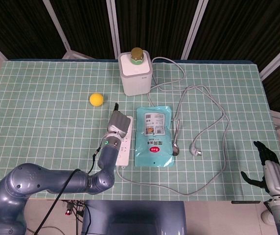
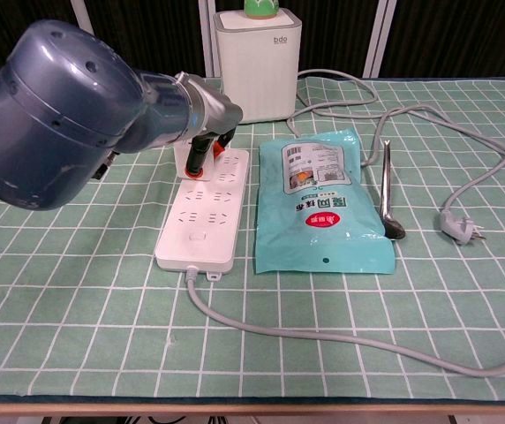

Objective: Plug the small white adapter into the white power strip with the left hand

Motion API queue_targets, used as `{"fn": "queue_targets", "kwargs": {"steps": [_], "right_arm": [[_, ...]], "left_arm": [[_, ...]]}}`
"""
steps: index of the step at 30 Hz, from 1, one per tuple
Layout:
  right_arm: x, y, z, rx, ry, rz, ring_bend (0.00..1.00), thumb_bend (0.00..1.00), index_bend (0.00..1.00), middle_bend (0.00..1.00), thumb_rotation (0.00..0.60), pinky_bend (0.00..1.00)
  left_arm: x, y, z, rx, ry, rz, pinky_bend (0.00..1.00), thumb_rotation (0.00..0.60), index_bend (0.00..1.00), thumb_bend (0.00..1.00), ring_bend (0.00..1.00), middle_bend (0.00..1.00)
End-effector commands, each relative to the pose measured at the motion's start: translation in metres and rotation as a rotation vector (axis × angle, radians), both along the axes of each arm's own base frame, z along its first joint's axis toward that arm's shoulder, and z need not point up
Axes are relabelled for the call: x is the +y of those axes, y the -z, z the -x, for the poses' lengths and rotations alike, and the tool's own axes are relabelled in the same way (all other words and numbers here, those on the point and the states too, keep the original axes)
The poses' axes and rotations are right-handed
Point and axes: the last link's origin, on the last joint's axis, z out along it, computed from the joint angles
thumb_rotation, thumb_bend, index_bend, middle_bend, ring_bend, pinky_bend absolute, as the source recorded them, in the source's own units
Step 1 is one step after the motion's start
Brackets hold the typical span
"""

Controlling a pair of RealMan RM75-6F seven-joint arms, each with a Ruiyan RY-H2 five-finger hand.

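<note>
The head view looks steeply down from above the near edge of the table [image 1: 42,107], taking in the whole green checked cloth from front edge to the dark curtains at the top of the frame. The chest view sits much lower and closer, facing forward across the table at a shallow angle, so the left arm [image 2: 67,124] fills its upper left.

Both views share the middle of the table: the white power strip [image 1: 119,147] [image 2: 204,210], the teal pouch [image 1: 153,137] [image 2: 323,201], the white box [image 1: 136,73] [image 2: 257,66] behind them and the loose grey cable [image 1: 213,122] [image 2: 464,141]. The right hand [image 1: 272,176], at the lower right of the head view, falls outside the chest view.
</note>
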Motion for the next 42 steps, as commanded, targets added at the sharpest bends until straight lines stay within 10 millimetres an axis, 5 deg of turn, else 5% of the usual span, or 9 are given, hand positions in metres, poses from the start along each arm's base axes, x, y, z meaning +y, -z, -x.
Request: {"fn": "queue_targets", "kwargs": {"steps": [1,24,27,31,35,42], "right_arm": [[0.000,0.000,0.000,0.000,0.000,-0.001,0.00,0.34,0.00,0.00,0.600,0.00],[0.000,0.000,0.000,-0.003,0.001,0.000,0.00,0.34,0.00,0.00,0.600,0.00],[0.000,0.000,0.000,-0.003,0.001,0.000,0.00,0.34,0.00,0.00,0.600,0.00],[0.001,0.000,0.000,-0.002,0.001,0.000,0.00,0.34,0.00,0.00,0.600,0.00],[0.001,0.000,0.000,-0.001,0.000,0.000,0.00,0.34,0.00,0.00,0.600,0.00],[0.001,0.000,0.000,0.008,-0.007,0.002,0.00,0.34,0.00,0.00,0.600,0.00]], "left_arm": [[-0.001,0.001,0.000,-0.003,0.003,0.002,0.00,0.600,0.78,0.48,0.31,0.85],[-0.002,0.004,0.002,0.001,0.021,0.001,0.00,0.600,0.76,0.45,0.31,0.80],[-0.001,0.002,0.000,-0.006,0.026,-0.004,0.00,0.600,0.62,0.32,0.28,0.65],[0.001,-0.005,0.000,-0.005,0.023,-0.019,0.00,0.600,0.32,0.14,0.13,0.32],[0.004,-0.015,-0.001,-0.011,0.017,-0.040,0.00,0.600,0.10,0.06,0.01,0.08],[0.008,-0.050,0.005,-0.110,0.006,-0.107,0.00,0.600,0.03,0.05,0.00,0.02]]}}
